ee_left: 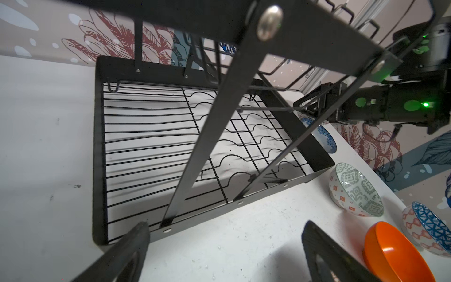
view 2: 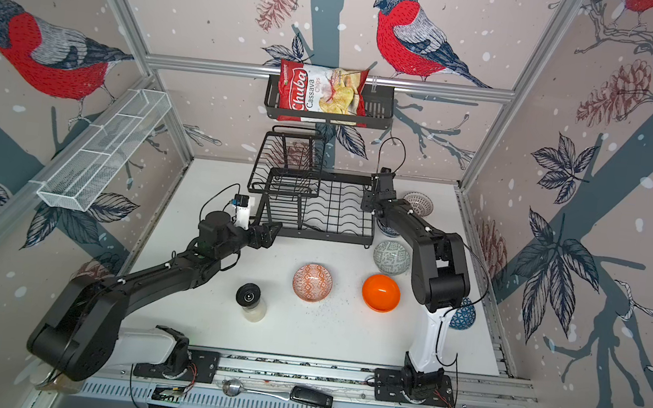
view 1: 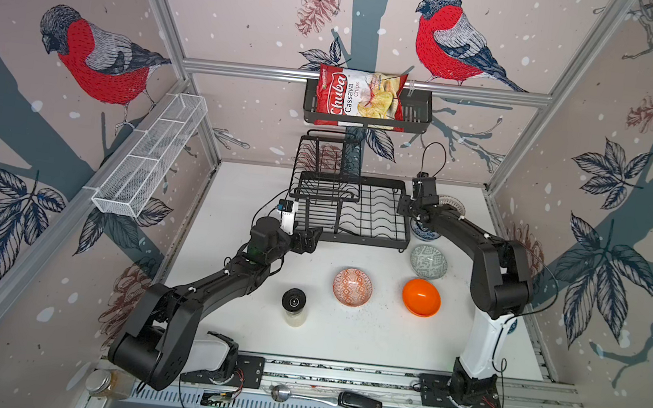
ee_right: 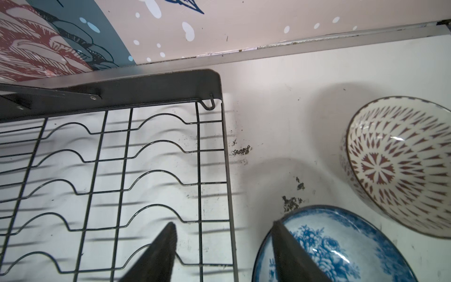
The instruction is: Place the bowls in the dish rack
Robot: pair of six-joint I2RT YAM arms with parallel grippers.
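Two black fingers (ee_right: 161, 251) of the right gripper (ee_right: 223, 223) sit right up close in the right wrist view. They stand apart and hold nothing. One finger hangs over the wires of the dish rack (ee_right: 158, 83). Its mate hangs over the rim of the blue flower bowl (ee_right: 341, 244). I cannot tell if it touches the bowl. The rack's side bar runs between the two fingers, lower down.

The rack has no bowl in it yet, not on the low tray and not in the high basket. All six bowls sit on the white table (view 1: 228, 202). The blue flower bowl is just beside the rack's right side. The white bowl with brown marks (ee_right: 400, 166) is near it, closer to the back wall. The grey-green bowl (view 1: 428, 261) is near the rack's front right corner. The orange patterned bowl (view 1: 352, 286) and the plain orange bowl (view 1: 421, 297) sit more to the front, a bit apart. The blue net bowl (view 2: 463, 315) peeks out from behind the right arm in a top view.

The left gripper (ee_left: 224, 224) is up by the rack's front left corner. Its fingers are wide apart too, with the rack's front edge and table in view between them.

The job looks to be at its very start. The right gripper seems set to pick up the first bowl, the blue flower one. For that it should slide away from the rack until the bowl's rim is between its fingers. Then it should go down, squeeze, lift the bowl over the side bar and stand it between the wavy wires.
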